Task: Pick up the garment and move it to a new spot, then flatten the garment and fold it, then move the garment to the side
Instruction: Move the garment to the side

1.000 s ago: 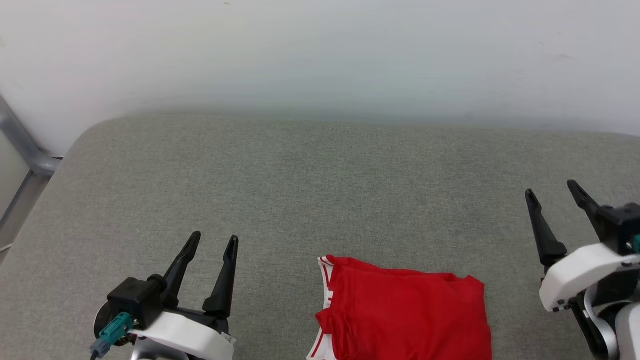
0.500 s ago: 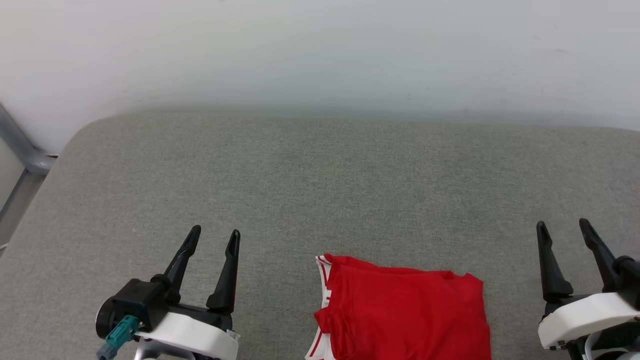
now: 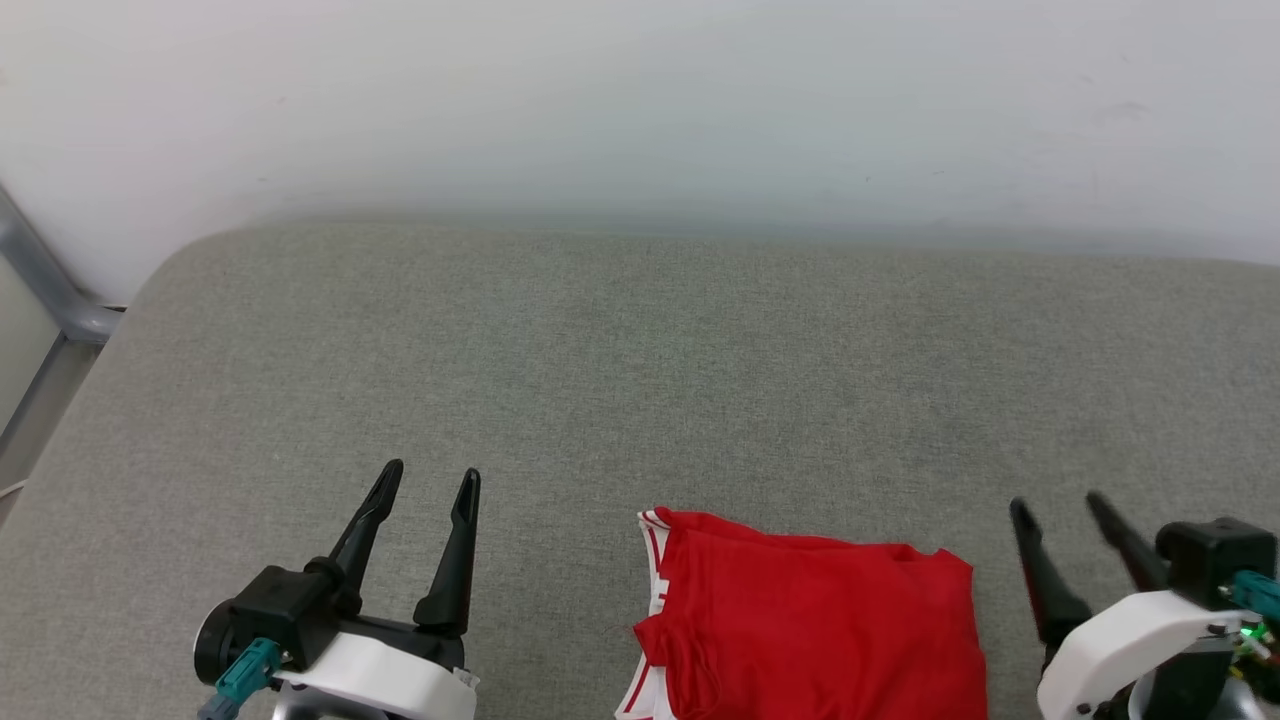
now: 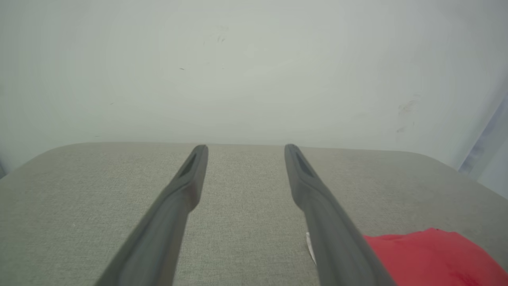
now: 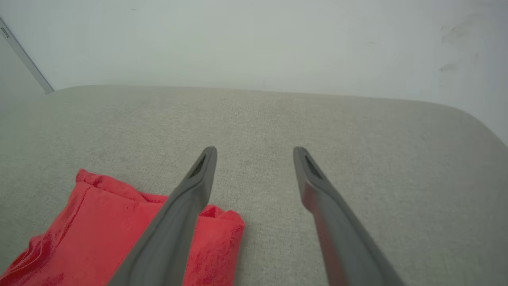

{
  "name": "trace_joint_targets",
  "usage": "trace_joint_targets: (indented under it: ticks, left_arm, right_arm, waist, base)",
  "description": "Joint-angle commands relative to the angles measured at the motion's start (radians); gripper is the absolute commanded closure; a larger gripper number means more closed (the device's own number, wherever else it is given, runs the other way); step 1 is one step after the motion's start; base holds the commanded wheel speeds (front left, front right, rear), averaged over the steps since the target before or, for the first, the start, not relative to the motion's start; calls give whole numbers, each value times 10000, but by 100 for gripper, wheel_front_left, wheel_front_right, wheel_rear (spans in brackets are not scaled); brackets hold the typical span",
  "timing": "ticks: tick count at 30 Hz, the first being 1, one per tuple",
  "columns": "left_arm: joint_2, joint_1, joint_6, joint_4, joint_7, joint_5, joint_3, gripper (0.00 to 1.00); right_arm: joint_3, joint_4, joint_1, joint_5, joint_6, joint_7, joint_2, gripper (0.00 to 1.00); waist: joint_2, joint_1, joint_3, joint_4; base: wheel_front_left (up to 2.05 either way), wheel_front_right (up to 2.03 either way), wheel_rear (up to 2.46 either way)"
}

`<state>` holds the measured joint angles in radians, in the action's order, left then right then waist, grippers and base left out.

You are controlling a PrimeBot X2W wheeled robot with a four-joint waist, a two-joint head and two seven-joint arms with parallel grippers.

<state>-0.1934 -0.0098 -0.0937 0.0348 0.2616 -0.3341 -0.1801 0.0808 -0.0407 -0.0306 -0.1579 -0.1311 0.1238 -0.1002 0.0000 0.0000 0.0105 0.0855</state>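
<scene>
In the head view, the garment (image 3: pixel 810 630) is being shown lying folded into a compact red block on the grey padded surface (image 3: pixel 640 380). It is lying near the front edge, a little right of centre, and its lower part is being cut off by the bottom of the view. A strip of red-and-white striped trim is being shown along its left edge. The left gripper (image 3: pixel 431 472) is being held well to the garment's left, its two dark fingers spread apart with nothing between them. The right gripper (image 3: pixel 1057 501) is being held just beside the garment's right edge, apart from it, fingers likewise spread and nothing being gripped. A pale wall (image 3: pixel 640 100) is being seen behind the surface, and a grey metal bar (image 3: pixel 50 290) at the far left.

In the left wrist view, the left gripper (image 4: pixel 246 147) is being seen with its fingers wide apart over bare grey fabric, nothing being held. A corner of the garment (image 4: pixel 428 258) is being shown at the lower right, partly hidden behind the right-hand finger.

In the right wrist view, the right gripper (image 5: pixel 254 150) is being seen with a wide gap, the garment's right corner and bare surface showing between the fingers. The garment (image 5: pixel 99 230) is being shown at the lower left. The left-hand finger is crossing in front of its corner, and whether the two are touching cannot be told here.
</scene>
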Motion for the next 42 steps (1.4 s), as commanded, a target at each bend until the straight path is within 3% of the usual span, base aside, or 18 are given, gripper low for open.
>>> trace_joint_targets:
  ticks: [1, 6, 11, 18, 28, 29, 30, 31, 32, 42]
  left_arm:
    - [47, 86, -48, 37, 45, 73, 65, 0]
    - [139, 7, -172, 87, 45, 157, 183, 0]
    - [250, -196, -256, 115, 46, 240, 236, 0]
    - [332, -595, -332, 113, 46, 303, 177, 0]
    - [417, -964, -358, 195, 46, 382, 127, 0]
    - [420, -961, -361, 201, 46, 398, 119, 0]
    - [425, -955, -364, 207, 46, 411, 115, 0]
    - [429, -950, -364, 218, 46, 402, 114, 0]
    - [427, -954, -366, 236, 46, 400, 110, 0]
    - [308, -745, -374, 233, 40, 330, -46, 0]
  right_arm:
    - [-76, -15, -180, -278, 10, 596, -31, 0]
    - [-607, -335, -601, -633, 7, 3522, -431, 0]
    - [-454, -694, -665, -1331, 8, 5605, -57, 0]
    - [-563, -282, -233, -1145, 7, 7218, -22, 0]
    - [-1042, 777, 12, -1053, 5, 7686, 80, 0]
    - [-1117, 890, -5, -1067, 5, 7700, 78, 16]
    - [-1208, 987, -3, -1051, 2, 7684, 42, 56]
    - [-1257, 1056, -1, -1034, 4, 7638, 7, 83]
    - [-1320, 1105, 32, -985, 4, 7573, -63, 100]
    - [-2488, 634, 963, -333, 14, 6530, -1732, 100]
  waist:
    - [0, 0, 18, 5]
    - [0, 0, 206, 38]
    - [0, 0, 544, 160]
    - [0, 0, 1139, 424]
    - [0, 0, 1604, 817]
    - [0, 0, 1611, 830]
    - [0, 0, 1611, 837]
    - [0, 0, 1608, 839]
    - [0, 0, 1597, 835]
    - [0, 0, 1148, 215]
  base:
    - [0, 0, 0]
    - [0, 0, 0]
    - [0, 0, 0]
    - [0, 0, 0]
    - [0, 0, 0]
    - [0, 0, 0]
    - [0, 0, 0]
    - [0, 0, 0]
    - [0, 0, 0]
    - [0, 0, 0]
